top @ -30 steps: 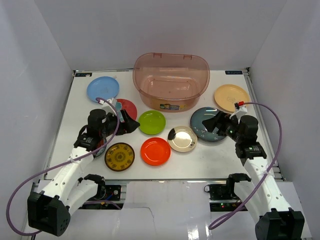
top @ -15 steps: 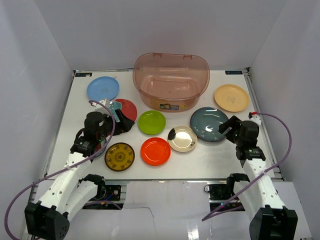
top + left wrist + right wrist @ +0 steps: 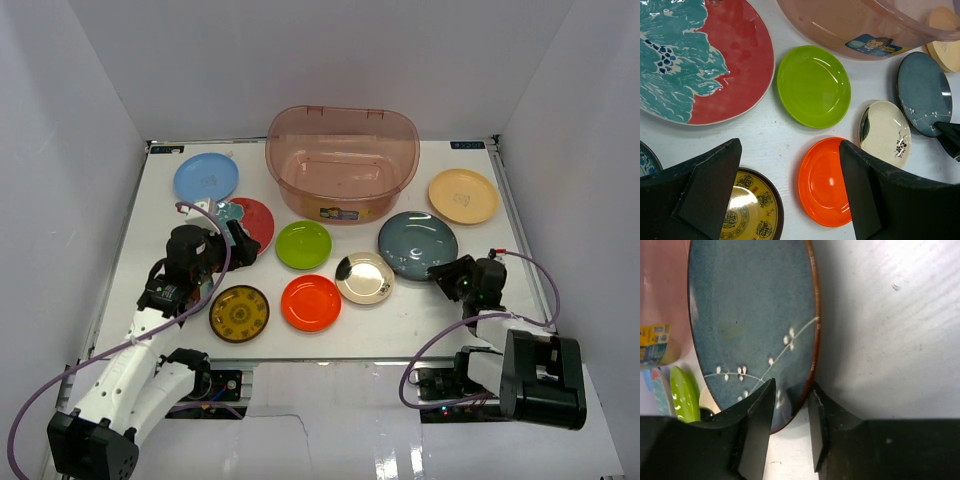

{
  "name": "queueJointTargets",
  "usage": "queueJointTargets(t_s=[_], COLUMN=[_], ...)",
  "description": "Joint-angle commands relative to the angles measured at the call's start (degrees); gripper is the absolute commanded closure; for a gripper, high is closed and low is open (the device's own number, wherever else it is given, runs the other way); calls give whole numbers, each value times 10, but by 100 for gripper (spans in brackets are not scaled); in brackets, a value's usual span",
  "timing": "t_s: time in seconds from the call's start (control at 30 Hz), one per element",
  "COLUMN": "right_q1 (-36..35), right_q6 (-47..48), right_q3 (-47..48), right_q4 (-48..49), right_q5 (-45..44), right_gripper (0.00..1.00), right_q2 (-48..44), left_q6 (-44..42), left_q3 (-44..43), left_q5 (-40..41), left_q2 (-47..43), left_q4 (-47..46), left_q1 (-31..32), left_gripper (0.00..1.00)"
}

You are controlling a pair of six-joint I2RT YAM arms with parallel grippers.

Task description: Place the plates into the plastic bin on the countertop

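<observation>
As the right arm has pulled back and folded low, its hand point(image 3: 443, 274) is now closing around the near rim of the grey plate point(image 3: 415, 240), so I think a first lift is close. The bin point(image 3: 300, 185) has no plate inside yet. Only the right wrist view shows the rim between the fingers point(image 3: 757, 430). The left hand point(image 3: 238, 240) hangs wide open beside the red and teal plate point(image 3: 258, 218).

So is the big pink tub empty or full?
Empty: the plastic bin shows only its bare bottom; the plates lie outside it on the countertop.
</observation>
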State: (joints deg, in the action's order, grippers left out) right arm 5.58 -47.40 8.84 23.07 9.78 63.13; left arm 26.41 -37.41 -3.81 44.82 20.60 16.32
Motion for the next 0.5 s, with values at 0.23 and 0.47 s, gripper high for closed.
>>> queueJointTargets(t_s=[0.23, 0.47], right_q1=[7, 1], right_q6=[-70, 27], right_q3=[-78, 114], right_q4=[66, -173], right_q5=[-55, -64], right_gripper=[92, 92], right_q2=[-105, -296], left_q6=[5, 34], left_q3=[-13, -22], left_q5=[5, -29], left_q2=[14, 39], left_q4=[-4, -24], left_q1=[-2, -3], left_gripper=[11, 11])
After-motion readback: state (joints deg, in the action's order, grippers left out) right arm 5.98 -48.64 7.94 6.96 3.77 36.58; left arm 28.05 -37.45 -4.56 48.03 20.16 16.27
